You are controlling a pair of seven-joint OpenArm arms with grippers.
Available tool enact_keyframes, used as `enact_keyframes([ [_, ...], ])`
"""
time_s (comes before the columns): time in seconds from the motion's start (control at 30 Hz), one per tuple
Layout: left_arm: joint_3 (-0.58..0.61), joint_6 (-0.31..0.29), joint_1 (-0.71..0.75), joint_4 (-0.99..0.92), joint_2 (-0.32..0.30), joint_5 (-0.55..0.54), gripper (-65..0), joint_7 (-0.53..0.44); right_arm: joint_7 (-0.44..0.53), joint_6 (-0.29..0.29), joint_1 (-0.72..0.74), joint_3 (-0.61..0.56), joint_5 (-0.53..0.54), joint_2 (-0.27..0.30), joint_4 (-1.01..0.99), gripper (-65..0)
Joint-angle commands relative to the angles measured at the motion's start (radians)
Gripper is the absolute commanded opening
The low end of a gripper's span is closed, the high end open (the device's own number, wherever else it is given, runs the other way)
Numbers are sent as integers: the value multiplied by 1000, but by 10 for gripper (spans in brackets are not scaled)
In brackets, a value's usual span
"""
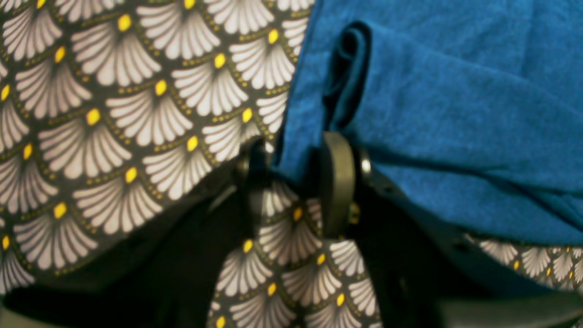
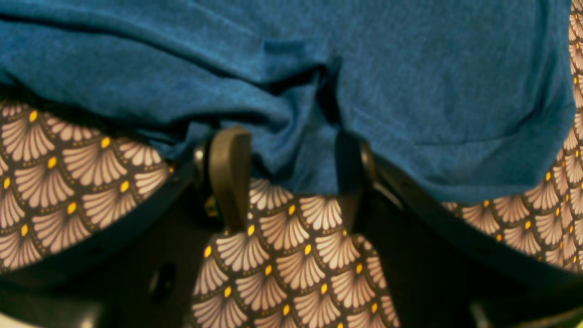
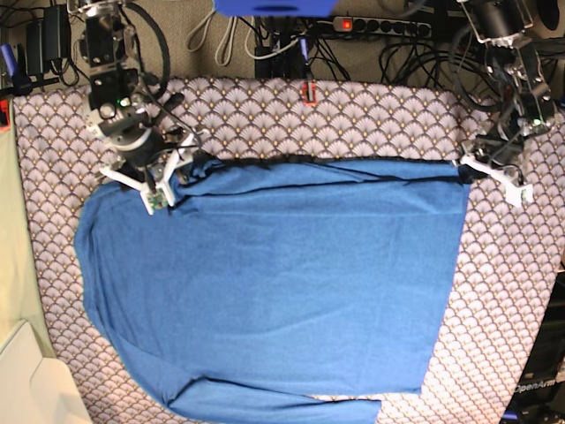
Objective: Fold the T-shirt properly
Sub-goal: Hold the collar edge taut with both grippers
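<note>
**Two grippers at the far hem of one blue shirt**

While I watched from the base view, I counted one garment, the T-shirt [image 3: 274, 283], spread flat and nearly filling the patterned tablecloth [image 3: 371, 115], with a curved edge toward the left and a straight edge on the right. I counted one tablecloth, dark with pale fan shapes and yellow dots, and two arms, one at each far corner of the cloth.

The left gripper [image 1: 296, 182], seen on the right of the base view, sat at the shirt's far right corner. Through the left wrist camera its two fingers [image 1: 337, 182] stood a little apart, with a corner of blue fabric lying between them; I could not tell whether they pinched it or merely straddled it.

The right gripper [image 2: 289, 175], on the left of the base view, sat at the far left corner. Through the right wrist camera its fingers [image 2: 230, 173] stood wide apart, and a bunched fold of the shirt's edge hung down into the gap, not visibly clamped by either finger.

Beyond the table I counted one power strip [image 3: 380, 26] with a lit red switch, amid loose cables. I could read no brand, label or writing on shirt or cloth.
</note>
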Motion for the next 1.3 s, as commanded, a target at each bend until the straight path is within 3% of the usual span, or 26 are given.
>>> enact_keyframes([
  [0.0,-4,-6,-11,9,-10,-5,-451,-16,19,1,11,1,5,6,21,-339],
  [0.5,47,-6,-6,7,-6,-10,-463,-17,19,1,8,3,5,8,21,-339],
  [0.67,47,-6,-2,7,-13,-2,-650,-6,19,1,8,4,5,8,21,-340],
  [0.83,45,-6,0,12,-15,-2,-645,-14,16,1,3,0,5,6,47,-337],
  [1.07,45,-6,0,20,-18,-2,-644,-6,19,1,-7,-2,5,2,48,-254],
  [1.27,45,-6,0,20,-18,-2,-644,-5,19,1,3,1,5,6,-4,-242],
])
